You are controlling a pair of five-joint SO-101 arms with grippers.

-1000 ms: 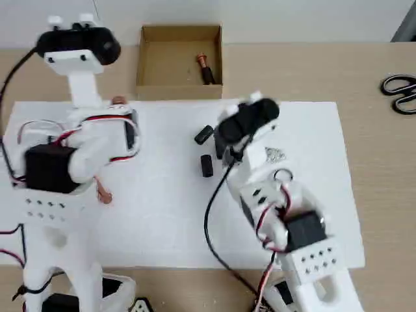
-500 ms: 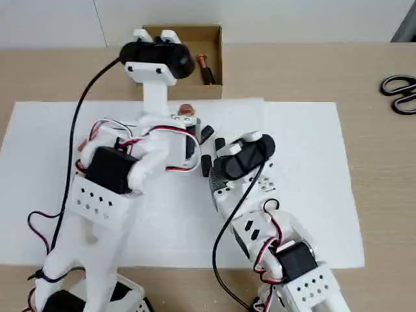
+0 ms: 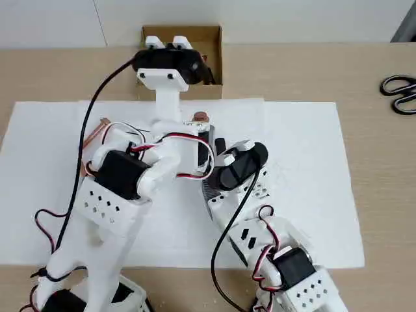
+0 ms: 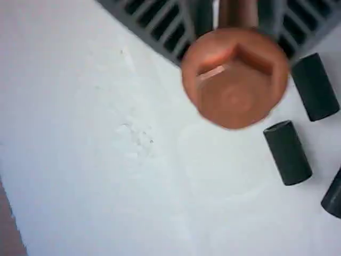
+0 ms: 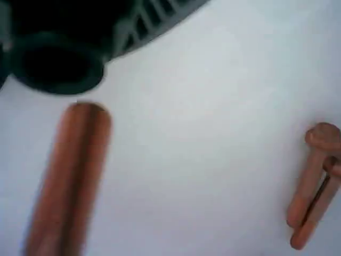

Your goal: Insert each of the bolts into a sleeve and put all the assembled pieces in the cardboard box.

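Note:
My left gripper (image 4: 237, 13) is shut on the shaft of a copper bolt (image 4: 234, 77), whose hex head faces the camera. In the high view that bolt (image 3: 199, 117) hangs over the white sheet just below the cardboard box (image 3: 151, 45). My right gripper (image 5: 50, 40) is shut on a black sleeve (image 5: 53, 66), its open end facing the tip of the held bolt (image 5: 72, 170), with a small gap between them. From above, the right gripper (image 3: 220, 148) sits close beside the left one. Three loose sleeves (image 4: 287, 152) lie on the sheet.
Spare copper bolts (image 5: 314, 181) lie together on the white sheet (image 3: 305, 143), showing beside the left arm from above as bolts (image 3: 97, 136). An assembled piece (image 3: 208, 73) lies in the box, partly behind the arm. Scissors (image 3: 400, 91) rest at the table's far right.
The left arm swung from the left side of the sheet to its centre, carrying the bolt. The right arm pulled back from the loose sleeves toward the left gripper.

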